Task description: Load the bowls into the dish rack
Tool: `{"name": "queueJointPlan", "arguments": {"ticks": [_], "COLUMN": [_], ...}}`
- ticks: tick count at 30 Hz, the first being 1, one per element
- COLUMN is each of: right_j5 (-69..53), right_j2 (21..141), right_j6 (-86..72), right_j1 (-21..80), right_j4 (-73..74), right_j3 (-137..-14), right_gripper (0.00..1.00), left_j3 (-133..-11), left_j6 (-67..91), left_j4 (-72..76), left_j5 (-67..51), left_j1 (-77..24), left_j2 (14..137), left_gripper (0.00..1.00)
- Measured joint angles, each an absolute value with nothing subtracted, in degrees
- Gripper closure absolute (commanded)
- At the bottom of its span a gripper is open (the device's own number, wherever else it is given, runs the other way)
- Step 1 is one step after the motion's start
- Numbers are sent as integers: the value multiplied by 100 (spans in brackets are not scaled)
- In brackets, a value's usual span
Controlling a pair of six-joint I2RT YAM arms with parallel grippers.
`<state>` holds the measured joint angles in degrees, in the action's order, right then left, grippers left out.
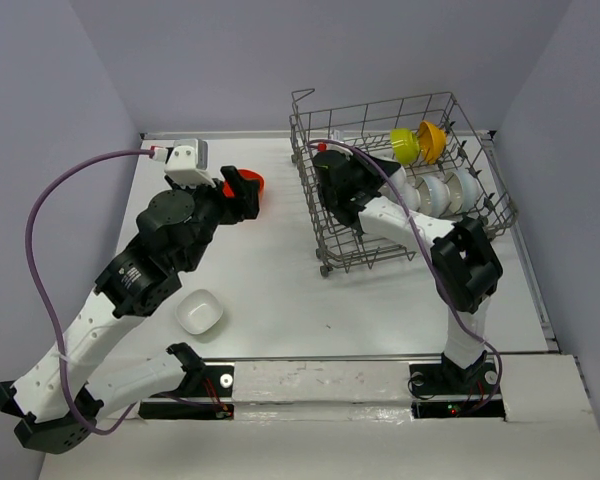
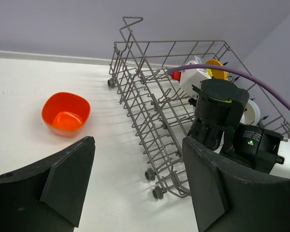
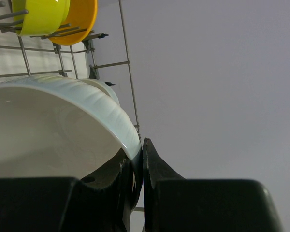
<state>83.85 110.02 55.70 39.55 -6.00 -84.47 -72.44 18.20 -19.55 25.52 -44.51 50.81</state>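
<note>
Right jaws pinch the rim of a white bowl (image 3: pixel 63 125) inside the rack (image 1: pixel 365 255), at 2 o'clock. Left jaws are spread. On the worktop (image 1: pixel 280 280): red bowl (image 2: pixel 66 114) at 11, spare white bowl (image 1: pixel 200 311) at 8.

No text, label, brand or number can be read anywhere: none on the glossy white bowl (image 3: pixel 48 130), the glossy red-orange bowl (image 2: pixel 66 113) or the large grey wire dish rack (image 2: pixel 140 104).
</note>
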Motion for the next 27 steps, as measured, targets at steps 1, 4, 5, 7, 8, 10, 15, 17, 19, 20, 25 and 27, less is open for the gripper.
{"name": "queueJointPlan", "arguments": {"ticks": [1, 4, 5, 7, 8, 10, 15, 17, 19, 20, 25, 27], "right_j5": [8388, 8385, 8385, 8385, 8385, 8385, 8388, 8385, 8390, 8390, 8381, 8377], "right_j2": [10997, 10995, 10995, 10995, 10995, 10995, 11008, 11028, 11028, 11028, 10925, 10728], "right_j6": [5572, 5572, 5572, 5575, 5575, 5577, 5581, 5583, 5590, 5592, 5594, 5590], "right_j1": [3955, 3955, 3955, 3955, 3955, 3955, 3955, 3955, 3955, 3955, 3955, 3979], "right_j4": [-600, -600, -600, -600, -600, -600, -596, -598, -596, -600, -561, -545], "right_j3": [-8447, -8447, -8447, -8447, -8447, -8449, -8517, -8597, -8670, -8691, -8759, -8757], "right_gripper": [99, 99, 99, 99, 99, 99, 99, 99, 99, 99, 99, 99], "left_j3": [-7238, -7234, -7234, -7231, -7225, -7190, -7148, -7140, -7124, -7120, -7120, -7120], "left_j6": [1831, 1852, 1857, 1874, 1876, 1890, 1896, 1896, 1896, 1896, 1916, 1938], "left_j4": [-1953, -1946, -1949, -1946, -1942, -1922, -1905, -1900, -1896, -1898, -1861, -1844], "left_j5": [2547, 2517, 2502, 2480, 2475, 2456, 2421, 2414, 2414, 2408, 2373, 2331], "left_j1": [-4451, -4451, -4451, -4451, -4451, -4451, -4447, -4412, -4394, -4379, -4320, -4289], "left_j2": [5094, 5129, 5140, 5177, 5188, 5201, 5221, 5234, 5234, 5240, 5304, 5352], "left_gripper": [18, 18, 18, 18, 18, 18, 18, 18, 18, 18, 18, 18]}}
